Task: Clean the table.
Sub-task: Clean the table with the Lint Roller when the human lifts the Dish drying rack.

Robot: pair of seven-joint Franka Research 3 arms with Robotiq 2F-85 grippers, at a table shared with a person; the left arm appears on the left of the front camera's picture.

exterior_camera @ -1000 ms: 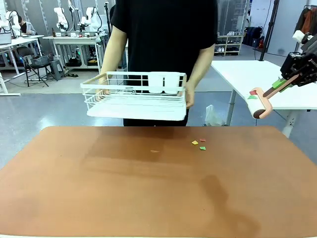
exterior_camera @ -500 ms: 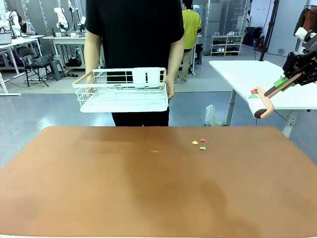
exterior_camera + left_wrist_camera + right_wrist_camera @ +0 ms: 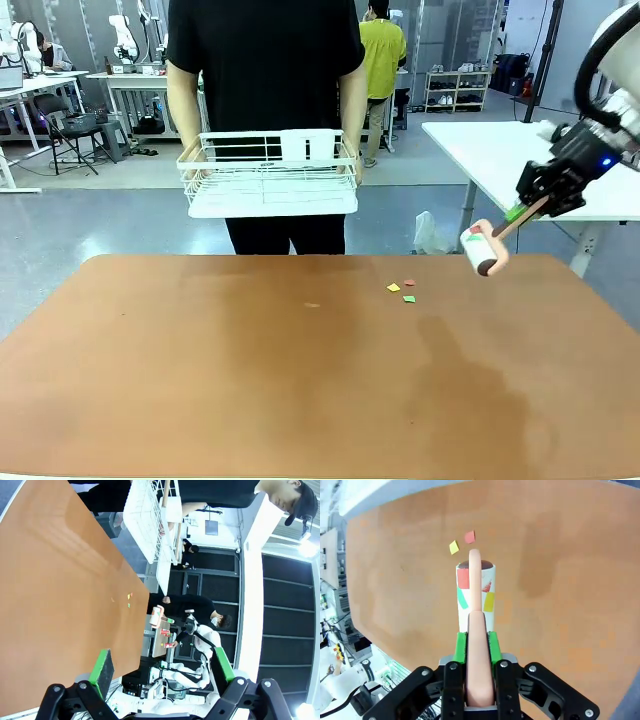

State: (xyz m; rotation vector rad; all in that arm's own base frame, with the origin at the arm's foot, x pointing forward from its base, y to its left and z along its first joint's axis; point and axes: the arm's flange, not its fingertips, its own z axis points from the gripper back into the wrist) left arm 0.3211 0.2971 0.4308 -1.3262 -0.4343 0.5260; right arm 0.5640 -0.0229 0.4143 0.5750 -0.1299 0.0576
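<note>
The reddish-brown table [image 3: 250, 380] carries a few small coloured paper scraps [image 3: 402, 291] near its far edge, right of centre. My right gripper [image 3: 532, 207] is shut on the pink handle of a lint roller [image 3: 483, 250], which hangs just above the far right edge, right of the scraps. In the right wrist view the gripper [image 3: 476, 647] clamps the handle. The roller [image 3: 475, 592] has coloured bits stuck to it, and a yellow scrap [image 3: 454, 547] and a red scrap [image 3: 469, 537] lie just beyond its tip. My left gripper [image 3: 162, 667] is open and holds nothing, above the table [image 3: 50, 605].
A person stands at the far side holding a white wire rack [image 3: 270, 175] in both hands, above and behind the table's far edge. A white-topped table [image 3: 500, 150] stands at the back right. A tiny orange fleck [image 3: 313, 305] lies near the table's middle.
My right arm has swung left and down, bringing the lint roller from beside the white table to the far right edge of the brown one. The person has shifted the rack slightly.
</note>
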